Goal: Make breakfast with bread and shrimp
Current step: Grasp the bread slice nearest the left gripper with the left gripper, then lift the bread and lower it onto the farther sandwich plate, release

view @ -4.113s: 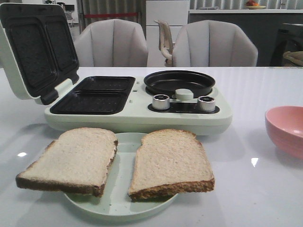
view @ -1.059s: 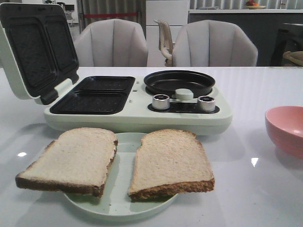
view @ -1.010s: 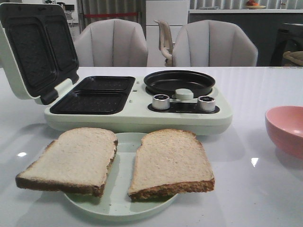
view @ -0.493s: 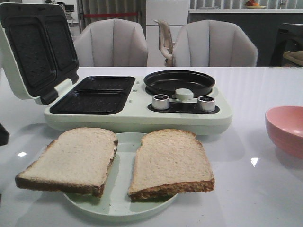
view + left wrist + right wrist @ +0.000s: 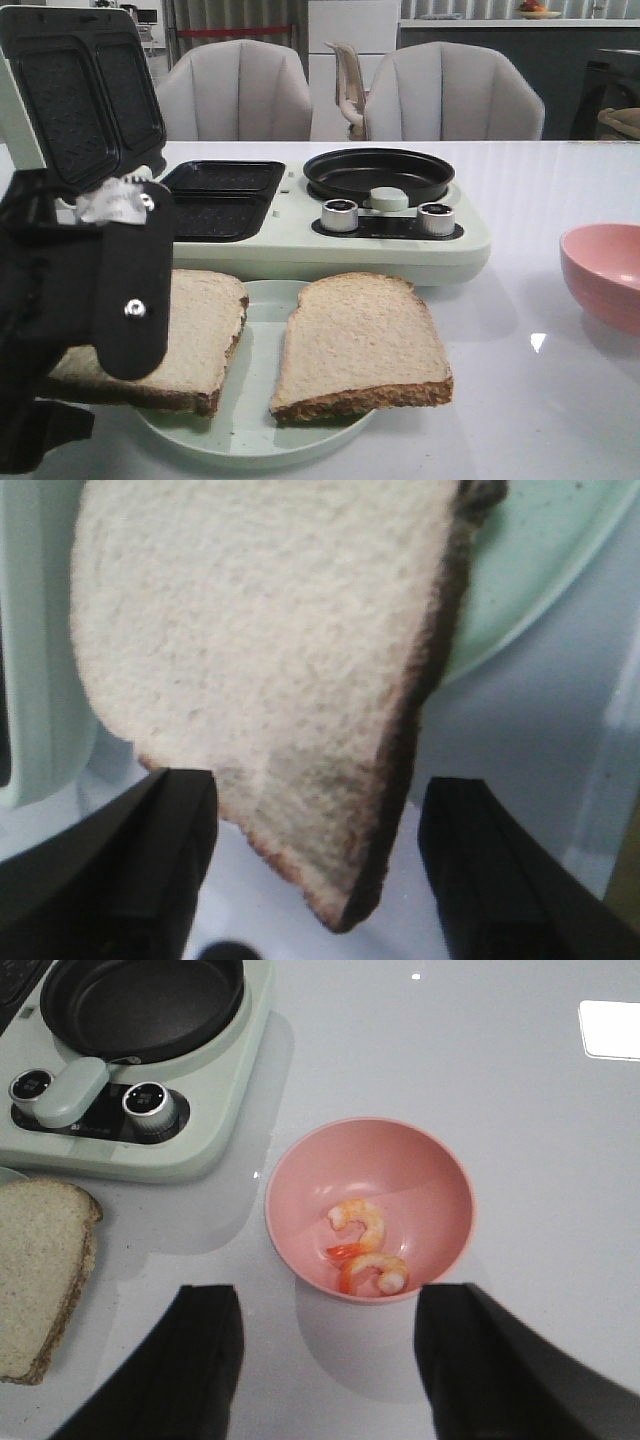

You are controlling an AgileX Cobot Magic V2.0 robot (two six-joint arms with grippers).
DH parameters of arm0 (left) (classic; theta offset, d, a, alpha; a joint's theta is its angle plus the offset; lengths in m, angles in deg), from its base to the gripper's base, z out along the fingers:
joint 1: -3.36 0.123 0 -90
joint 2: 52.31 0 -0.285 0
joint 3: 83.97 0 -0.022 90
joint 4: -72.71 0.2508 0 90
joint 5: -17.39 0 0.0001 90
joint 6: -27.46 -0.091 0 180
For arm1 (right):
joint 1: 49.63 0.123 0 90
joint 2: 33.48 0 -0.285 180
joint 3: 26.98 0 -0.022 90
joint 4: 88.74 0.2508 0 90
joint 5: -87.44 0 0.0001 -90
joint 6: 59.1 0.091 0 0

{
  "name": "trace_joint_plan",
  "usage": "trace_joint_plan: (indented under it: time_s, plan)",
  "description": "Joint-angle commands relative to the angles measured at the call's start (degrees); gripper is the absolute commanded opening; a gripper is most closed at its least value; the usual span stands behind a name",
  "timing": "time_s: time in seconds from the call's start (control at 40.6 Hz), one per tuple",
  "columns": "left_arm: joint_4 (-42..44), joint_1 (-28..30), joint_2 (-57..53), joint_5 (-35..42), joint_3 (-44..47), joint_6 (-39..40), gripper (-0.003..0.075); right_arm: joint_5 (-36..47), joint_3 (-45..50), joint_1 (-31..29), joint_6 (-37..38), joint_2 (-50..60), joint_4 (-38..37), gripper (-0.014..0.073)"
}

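Note:
Two bread slices lie on a pale green plate point(image 5: 262, 335): the left slice point(image 5: 205, 320) and the right slice point(image 5: 360, 340). My left arm point(image 5: 105, 290) stands over the left slice's near left part and hides it. In the left wrist view my left gripper point(image 5: 315, 870) is open, with the slice's crusted corner point(image 5: 300, 680) lying between the fingers, apart from both. Two shrimp point(image 5: 362, 1226) lie in a pink bowl point(image 5: 420, 1170). My right gripper point(image 5: 330, 1370) is open and empty above the table, just short of the bowl. It is out of the front view.
An open pale green sandwich maker point(image 5: 290, 245) stands behind the plate. Its lid point(image 5: 75, 95) is raised at the left, with two black grill wells point(image 5: 220, 195) and a round black pan point(image 5: 378, 172). The pink bowl point(image 5: 605, 275) sits at the right edge. Chairs stand beyond the table.
My left arm has come into the front view from the lower left and now stands over the left slice. The bread, plate and bowl have not moved.

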Motion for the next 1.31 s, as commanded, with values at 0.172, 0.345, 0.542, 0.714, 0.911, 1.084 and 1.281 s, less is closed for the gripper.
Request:
trace_joint_plan:
  time_s: [0.172, 0.345, 0.542, 0.714, 0.911, 1.084, 1.281]
  plan:
    - [3.5, -0.3, 2.5, -5.9, -1.5, 1.0, 0.0378, 3.5, -1.6, 0.2, -0.1, -0.3, 0.6, 0.0496]
    - [3.5, -0.3, 2.5, -5.8, -1.5, 1.0, 0.0223, 3.5, -1.6, 0.2, -0.1, -0.3, 0.6, 0.0496]
    - [1.5, -0.6, 2.0, -5.9, -1.5, 1.0, 0.0097, 3.5, -1.6, 0.2, -0.1, -0.3, 0.6, 0.0496]
    - [1.9, -3.6, -2.9, -11.7, -1.5, 0.8, 0.0101, 3.5, -1.6, 0.2, -0.1, -0.3, 0.6, 0.0496]
    - [14.8, -5.4, -11.1, -25.3, -1.5, 0.7, 0.0101, 3.5, -1.6, 0.2, -0.1, -0.3, 0.6, 0.0496]
    - [27.5, -4.4, -14.8, -24.1, -2.2, 0.9, 0.0101, 3.5, -1.6, 0.2, -0.1, -0.3, 0.6, 0.0496]
    - [27.5, 4.5, -11.4, -16.1, -10.1, 1.2, 0.0101, 3.5, -1.6, 0.2, -0.1, -0.3, 0.6, 0.0496]
